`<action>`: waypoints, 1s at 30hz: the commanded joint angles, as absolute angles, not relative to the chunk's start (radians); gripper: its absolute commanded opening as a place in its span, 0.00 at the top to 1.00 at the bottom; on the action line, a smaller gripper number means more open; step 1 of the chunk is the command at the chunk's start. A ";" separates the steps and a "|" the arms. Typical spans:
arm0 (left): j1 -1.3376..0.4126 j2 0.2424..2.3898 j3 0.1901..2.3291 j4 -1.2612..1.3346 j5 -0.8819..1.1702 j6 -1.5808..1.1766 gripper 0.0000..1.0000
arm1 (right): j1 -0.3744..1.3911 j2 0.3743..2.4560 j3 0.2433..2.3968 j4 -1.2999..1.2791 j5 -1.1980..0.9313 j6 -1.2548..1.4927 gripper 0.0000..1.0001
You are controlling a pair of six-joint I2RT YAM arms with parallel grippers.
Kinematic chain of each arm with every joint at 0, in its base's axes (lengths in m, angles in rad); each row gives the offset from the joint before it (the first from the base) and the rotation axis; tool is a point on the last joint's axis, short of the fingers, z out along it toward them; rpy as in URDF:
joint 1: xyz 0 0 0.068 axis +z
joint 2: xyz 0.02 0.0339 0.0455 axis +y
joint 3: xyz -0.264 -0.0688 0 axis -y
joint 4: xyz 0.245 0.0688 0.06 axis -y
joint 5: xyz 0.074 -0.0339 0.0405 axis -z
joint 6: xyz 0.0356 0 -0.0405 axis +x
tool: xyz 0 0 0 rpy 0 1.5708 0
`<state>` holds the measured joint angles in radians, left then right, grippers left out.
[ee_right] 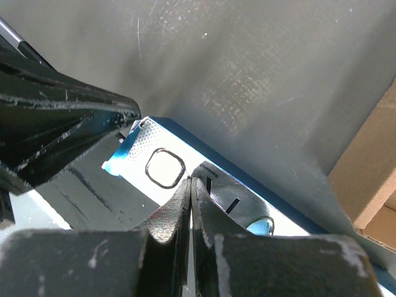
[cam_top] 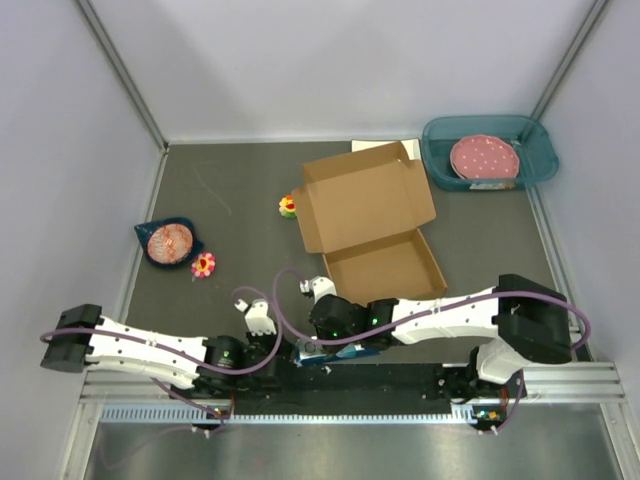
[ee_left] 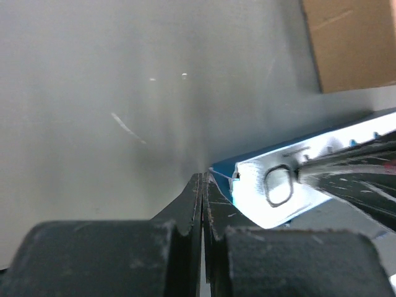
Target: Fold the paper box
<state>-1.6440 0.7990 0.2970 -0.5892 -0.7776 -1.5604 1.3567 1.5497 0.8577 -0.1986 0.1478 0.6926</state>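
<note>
So, your paper box (cam_top: 370, 215) sits open near the middle of the table (cam_top: 240, 190). Its shallow tray is on the near side and the wide lid panel lies back toward the far wall, with the side flaps standing up.

Expect it to be light and stiff. Corrugated board like this will probably skate across the mat when pushed, and the creases will likely spring back unless you hold them. The best places to take hold look like the lid's free far edge and the upright side flaps, which are thin enough to pinch. Pinning the tray wall with one arm while the other swings the lid over should stop it sliding.

Neither arm touches the box. The left gripper (ee_left: 203, 179) is clenched on nothing, with its tips just beside a shiny blue and white packet (ee_left: 278, 185) at the near edge. The right gripper (ee_right: 190, 182) is also closed, with its tips down at that packet. You cannot tell from this view whether it pinches the packet or only rests there.

Mind the edges. The lid's far right corner is close to the teal bin (cam_top: 440, 165) holding a pink plate (cam_top: 484, 158), and a small flower (cam_top: 288, 206) sits just beside the lid's left corner. Your open room is to the left, between the box and the dark bowl (cam_top: 150, 248).
</note>
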 commanded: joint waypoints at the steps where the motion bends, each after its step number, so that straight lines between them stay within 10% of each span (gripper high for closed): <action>1: -1.646 0.822 0.327 -0.779 -0.776 -1.704 1.00 | 1.373 1.618 0.807 -0.256 0.089 0.709 1.00; 20: -1.664 1.229 0.640 -0.724 -0.750 -1.437 1.00 | 1.371 1.669 0.808 -0.239 0.064 0.733 1.00; 30: -1.666 1.060 0.535 -0.662 -0.778 -1.446 1.00 | 1.373 1.663 0.782 -0.209 0.058 0.741 1.00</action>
